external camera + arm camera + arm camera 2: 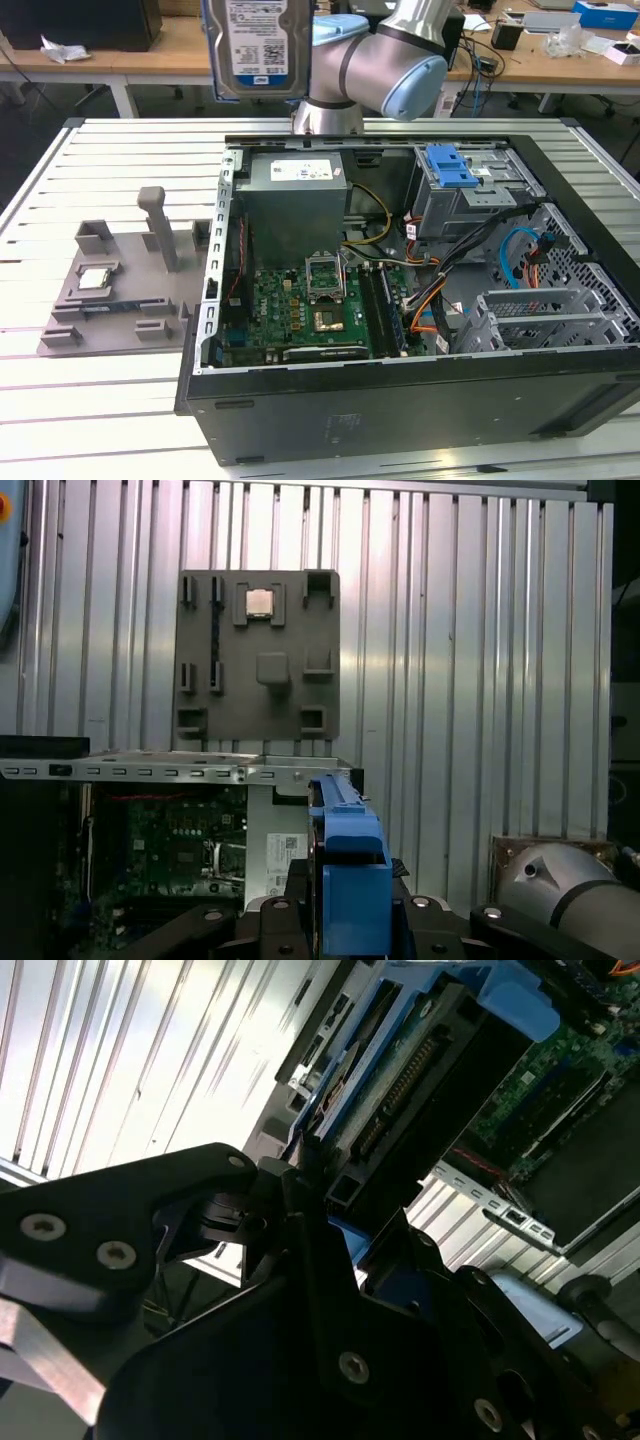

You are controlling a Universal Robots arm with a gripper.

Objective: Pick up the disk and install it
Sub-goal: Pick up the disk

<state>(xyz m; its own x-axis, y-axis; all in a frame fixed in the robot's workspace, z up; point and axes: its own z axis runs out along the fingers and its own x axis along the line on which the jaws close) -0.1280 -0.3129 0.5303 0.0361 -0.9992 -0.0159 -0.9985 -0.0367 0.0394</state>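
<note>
The pincer [350,912] clamps the disk [255,45] above the counter's [100,400] far edge. Its narrow hold may slip, dropping the disk on the case [400,410].

Cable tangle [440,262] beside drive cage [447,210]

The disk [350,865] stands edge-on low in the frame, its blue carrier rail towards the camera, gripped on both sides by the black gripper [350,935]. Just behind it runs the metal rim of the open computer case [180,771], with a green motherboard [165,845] and a grey power-supply box [282,852] inside. Beyond the case, around the frame's centre, a grey fixture plate [240,702] lies flat on the ribbed metal table [450,630], with a small square chip [260,602] seated in it. A silver arm joint [560,885] fills one corner.
</note>
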